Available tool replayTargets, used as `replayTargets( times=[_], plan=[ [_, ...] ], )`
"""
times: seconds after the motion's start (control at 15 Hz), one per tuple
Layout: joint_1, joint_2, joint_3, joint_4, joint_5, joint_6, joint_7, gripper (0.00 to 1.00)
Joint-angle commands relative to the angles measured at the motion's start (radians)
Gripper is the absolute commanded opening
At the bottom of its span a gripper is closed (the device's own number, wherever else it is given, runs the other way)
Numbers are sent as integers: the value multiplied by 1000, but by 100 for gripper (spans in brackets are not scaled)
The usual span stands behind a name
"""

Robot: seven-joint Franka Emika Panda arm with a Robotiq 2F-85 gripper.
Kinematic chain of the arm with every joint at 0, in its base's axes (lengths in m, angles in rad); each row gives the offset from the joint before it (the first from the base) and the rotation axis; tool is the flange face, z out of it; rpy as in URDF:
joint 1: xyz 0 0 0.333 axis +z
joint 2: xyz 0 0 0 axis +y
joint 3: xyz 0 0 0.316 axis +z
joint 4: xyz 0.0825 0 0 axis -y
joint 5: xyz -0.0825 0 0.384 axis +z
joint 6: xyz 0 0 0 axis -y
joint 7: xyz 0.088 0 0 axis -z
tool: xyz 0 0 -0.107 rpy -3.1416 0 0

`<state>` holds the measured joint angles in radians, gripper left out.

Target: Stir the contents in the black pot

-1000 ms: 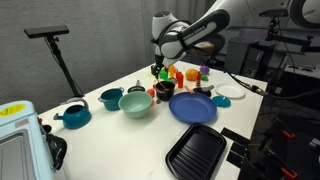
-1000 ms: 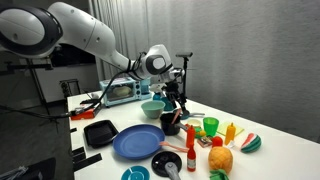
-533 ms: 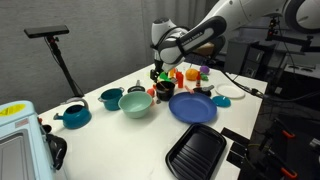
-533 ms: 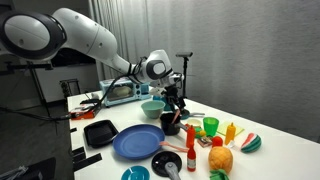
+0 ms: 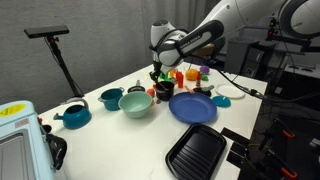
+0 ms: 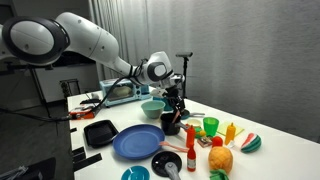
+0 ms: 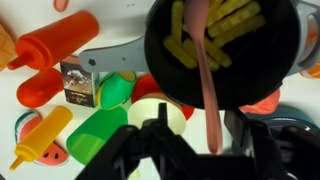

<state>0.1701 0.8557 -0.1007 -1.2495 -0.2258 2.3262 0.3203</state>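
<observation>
The black pot (image 7: 156, 45) fills the top of the wrist view and holds several yellow sticks (image 7: 222, 28). A pink spoon handle (image 7: 208, 90) rises out of it towards the camera, and its end lies between my fingers. My gripper (image 7: 205, 138) is closing on this handle, right above the pot. In both exterior views the gripper (image 5: 160, 72) (image 6: 172, 106) points down over the small black pot (image 5: 165, 88) (image 6: 171, 123), which stands at the far rim of the blue plate (image 5: 193, 107).
Toy food, a red ketchup bottle (image 7: 62, 40), a yellow bottle (image 7: 40, 138) and a green cup (image 7: 100, 130) crowd round the pot. A teal bowl (image 5: 135, 104), teal pots (image 5: 110, 98) and the black grill pan (image 5: 196, 152) stand nearby.
The gripper has shifted only slightly over the pot. Nothing else has moved.
</observation>
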Motion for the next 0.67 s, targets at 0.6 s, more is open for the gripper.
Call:
replayTargets(
  times=[0.6],
  plan=[
    [5, 33, -4, 63, 12, 16, -6, 2]
  ],
)
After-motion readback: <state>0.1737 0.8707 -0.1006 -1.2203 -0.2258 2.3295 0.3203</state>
